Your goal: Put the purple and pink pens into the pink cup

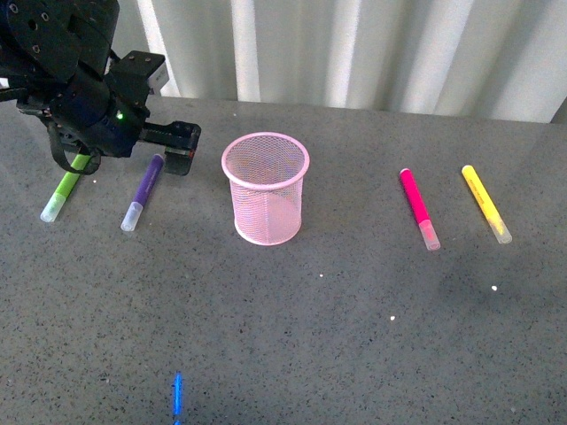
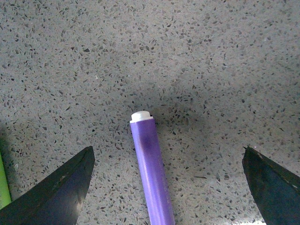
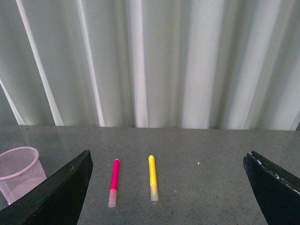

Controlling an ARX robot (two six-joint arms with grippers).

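Note:
The purple pen [image 1: 143,190] lies flat on the table, left of the pink mesh cup [image 1: 266,186], which stands upright and looks empty. My left gripper [image 1: 182,149] hovers over the pen's far end, open. In the left wrist view the purple pen [image 2: 150,168] lies between the spread fingers [image 2: 56,192], nearer one of them and untouched. The pink pen [image 1: 418,208] lies flat to the right of the cup. My right gripper [image 3: 168,153] is open and empty, out of the front view; its camera shows the pink pen [image 3: 114,182] and the cup [image 3: 18,173].
A lime-green marker [image 1: 64,190] lies left of the purple pen; its edge shows in the left wrist view [image 2: 2,183]. A yellow marker [image 1: 485,202] lies right of the pink pen, also in the right wrist view [image 3: 152,178]. A pale curtain hangs behind the table.

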